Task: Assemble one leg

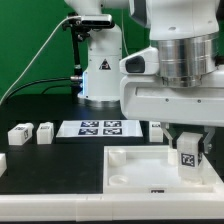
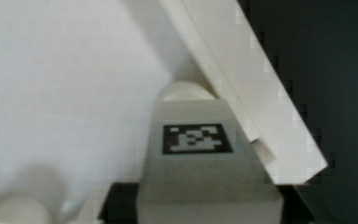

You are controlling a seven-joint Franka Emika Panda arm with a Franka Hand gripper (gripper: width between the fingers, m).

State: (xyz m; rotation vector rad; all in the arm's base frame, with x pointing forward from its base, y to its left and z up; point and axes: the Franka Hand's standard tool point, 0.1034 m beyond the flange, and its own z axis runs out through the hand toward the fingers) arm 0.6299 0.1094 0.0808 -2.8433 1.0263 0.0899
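Note:
My gripper is shut on a leg, a small white block with a black-and-white tag facing outward. It holds the leg upright over the exterior view's right part of the large flat white panel. In the wrist view the leg stands between my dark fingertips, with my gripper round its upper part. The leg's far end sits against the panel's surface, beside the panel's raised edge. Whether it touches a socket is hidden.
Two more legs lie on the black table at the exterior view's left, and another lies behind the panel. The marker board lies in the middle. The robot's base stands behind it.

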